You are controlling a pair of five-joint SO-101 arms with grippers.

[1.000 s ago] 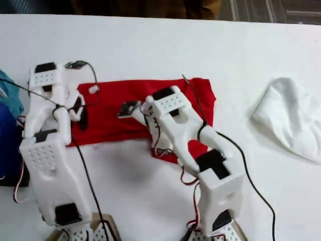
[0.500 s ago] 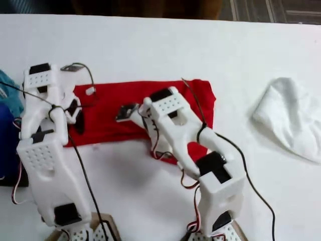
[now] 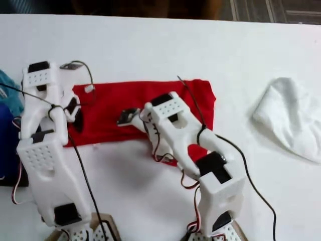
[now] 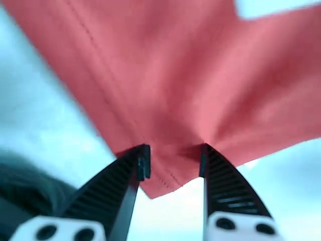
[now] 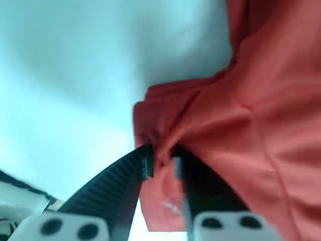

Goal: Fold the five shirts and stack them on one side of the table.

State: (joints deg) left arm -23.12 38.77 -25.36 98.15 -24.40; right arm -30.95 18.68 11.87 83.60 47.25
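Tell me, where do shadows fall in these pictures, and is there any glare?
High view: soft shadows on the table under both arms; no glare. Right wrist view: the red shirt darkens in its folds at the right gripper. Left wrist view: it darkens slightly at the left gripper.

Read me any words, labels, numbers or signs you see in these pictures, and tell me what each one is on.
No text can be read anywhere.
The small white mark on the red fabric shirt, seen in the right wrist view, is too blurred to read.
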